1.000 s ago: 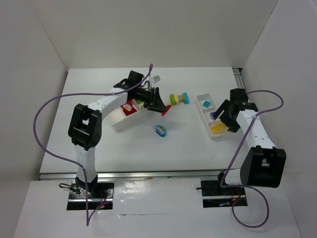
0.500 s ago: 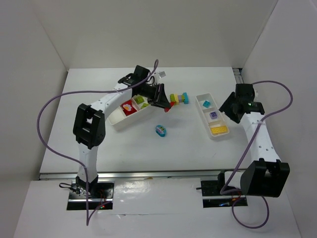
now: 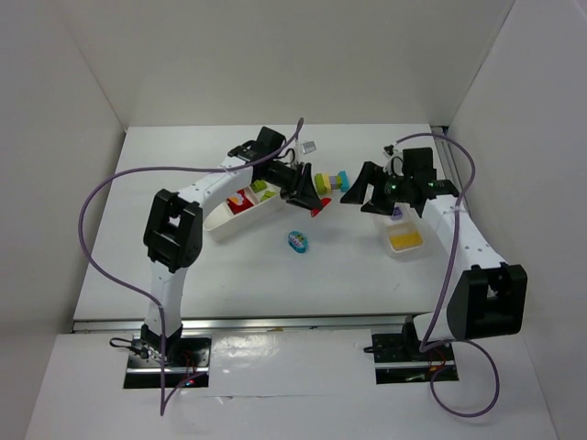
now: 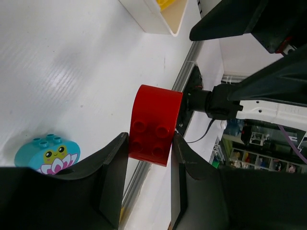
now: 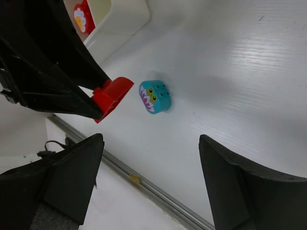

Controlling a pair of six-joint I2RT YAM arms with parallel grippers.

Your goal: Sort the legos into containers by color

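Observation:
My left gripper (image 3: 310,194) is shut on a red lego (image 3: 317,204) and holds it above the table just right of the wide container (image 3: 220,225). In the left wrist view the red lego (image 4: 154,125) sits squeezed between both fingers of the gripper (image 4: 149,140). A cyan lego with a flower face (image 3: 297,240) lies on the table in front of it. A multicoloured stack of legos (image 3: 330,181) lies behind. My right gripper (image 3: 359,194) hangs open and empty near the stack, facing the left one. The narrow container (image 3: 404,247) holds a yellow lego (image 3: 405,239).
The wide container holds red (image 3: 240,203) and green (image 3: 260,186) legos. In the right wrist view the left gripper (image 5: 48,72) fills the upper left, with the red lego (image 5: 112,96) and cyan lego (image 5: 154,96) close ahead. The table's front rail (image 3: 275,321) runs along the near edge.
The right arm has swung left from over the narrow container to the table's middle, and its jaws have stayed open. The left gripper has moved slightly right with the red lego.

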